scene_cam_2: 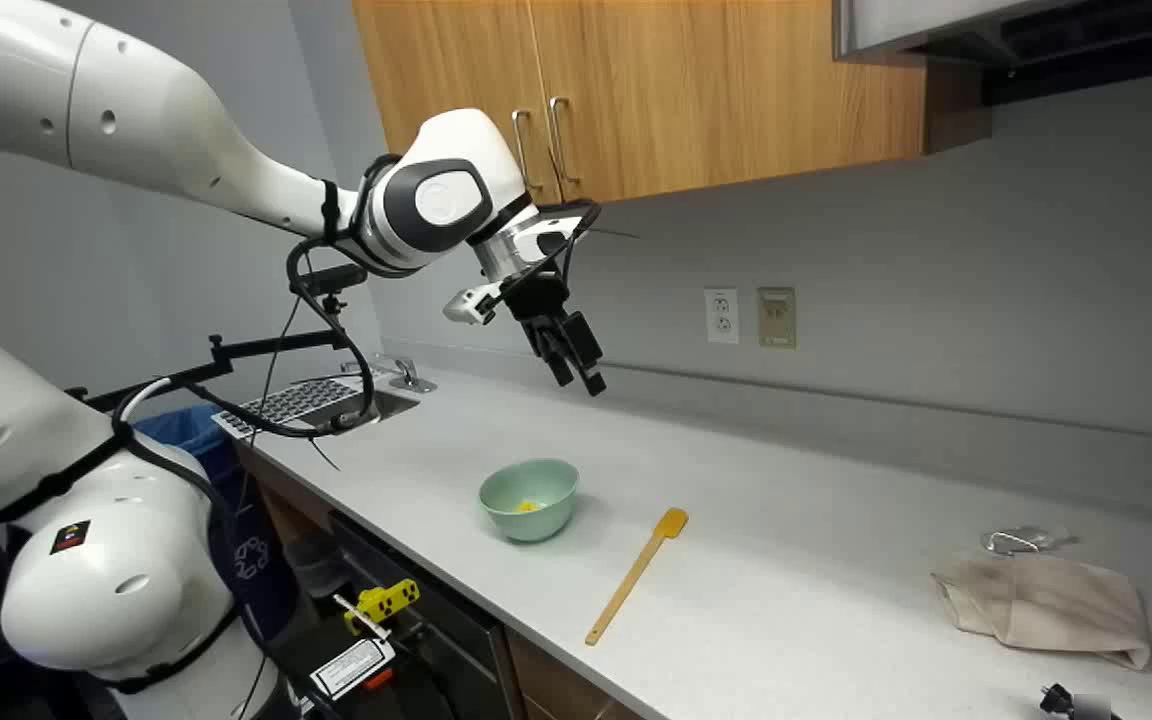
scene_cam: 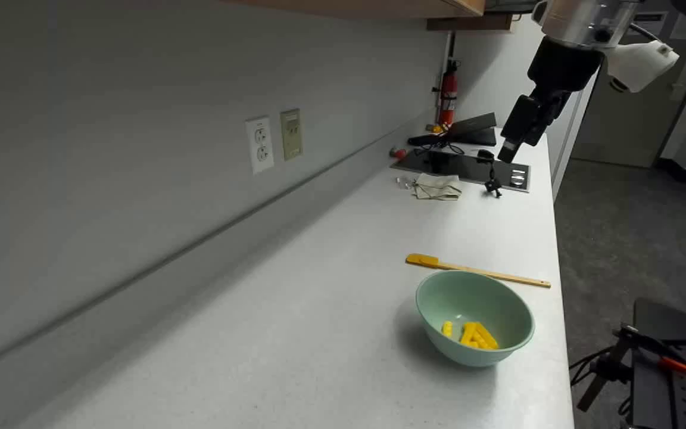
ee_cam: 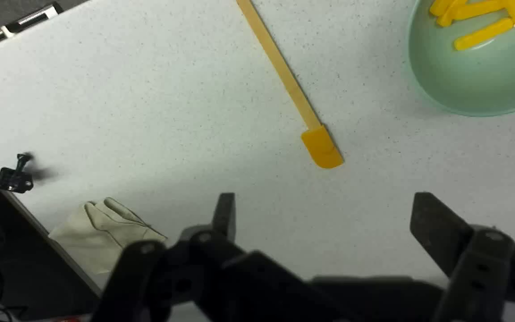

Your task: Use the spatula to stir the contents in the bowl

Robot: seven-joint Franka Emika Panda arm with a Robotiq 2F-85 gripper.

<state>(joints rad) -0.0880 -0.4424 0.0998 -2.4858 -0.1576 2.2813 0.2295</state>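
On the counter (scene_cam_2: 786, 600) lay the spatula (ee_cam: 292, 87), flat and apart from the bowl (scene_cam: 486, 298), its handle end near the front edge and its head farther back. By my reading the task stood at its very start: no grip taken, the utensil outside the bowl, nothing being stirred. My gripper (ee_cam: 323, 205) hung above the counter, its fingers spread wide with nothing between them. What was left, as I judged it from my station, was nearly everything: come down over the handle, clamp it, lift it, carry the head over the rim and work it round through the contents (ee_cam: 484, 34).

Those sat inside the bowl as a loose huddle of bright yellow sticks, stubby and straight-sided with softened ends, some lying across one another. They looked firm to me, so I expected the stirring to be a matter of pushing pieces about. The bowl was round and pale green, its sides smooth and flaring towards the rim, with a faint gloss inside. The spatula's handle was a slim, straight strip of light wood, any grain too small to tell; its head was an amber paddle with a rounded corner, probably silicone and a little springy. Under them, the counter was white with fine dark speckles. Farther along, a folded cloth (scene_cam_2: 1046, 605) lay creased and off-white, well apart from the bowl.
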